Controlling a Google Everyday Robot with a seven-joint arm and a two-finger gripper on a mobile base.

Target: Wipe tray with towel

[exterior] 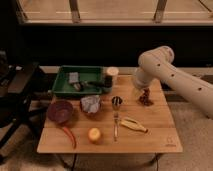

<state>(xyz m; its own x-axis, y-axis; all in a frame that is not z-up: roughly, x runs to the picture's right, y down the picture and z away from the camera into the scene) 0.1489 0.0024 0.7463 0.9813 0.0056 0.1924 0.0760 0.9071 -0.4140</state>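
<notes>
The green tray [63, 92] stands at the table's back left, holding a small grey-blue block [74, 77] and some dark items. In front of the tray lies the towel [91, 104], a crumpled pale grey-blue cloth, with a bit of red showing under it. My gripper [145, 97] hangs from the white arm [156, 64] over the table's right back part, well to the right of both towel and tray. It is open, and I see nothing held in it.
A purple bowl [60, 111] sits left of the towel, with a red chili [69, 136] and a yellow fruit [94, 134] nearer the front. A metal cup [116, 101], a fork [115, 125] and a banana [131, 124] lie mid-table. A lidded cup [111, 74] stands by the tray. A dark chair [15, 95] is at the left.
</notes>
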